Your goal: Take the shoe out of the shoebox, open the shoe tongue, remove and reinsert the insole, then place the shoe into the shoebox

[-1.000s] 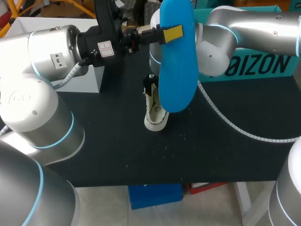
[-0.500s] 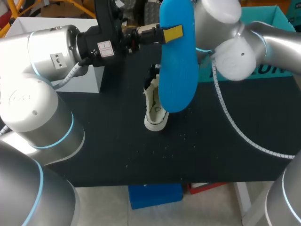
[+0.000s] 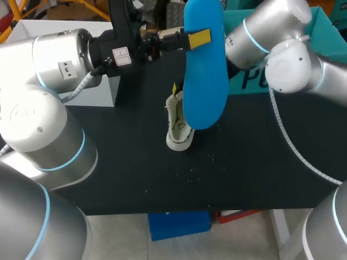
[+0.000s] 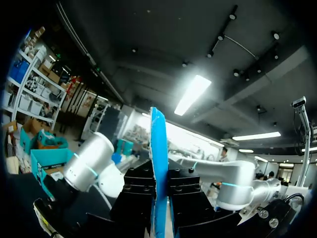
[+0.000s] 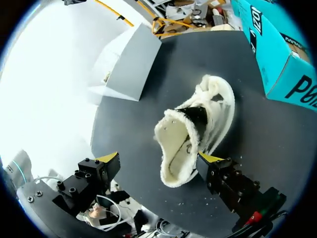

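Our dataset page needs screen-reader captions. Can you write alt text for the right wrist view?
A cream shoe sits on the dark table, its opening toward the camera, seen between the open, yellow-tipped fingers of the right gripper. A white box and a teal shoebox stand on the table beyond it.

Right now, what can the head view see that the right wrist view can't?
Only the head view shows the blue insole, held upright above the black table in the left tool. Only the right wrist view shows the right tool open, with a yellow tip on each side of the white shoe. Both show the white shoe on the black table, the teal shoebox and a white box.
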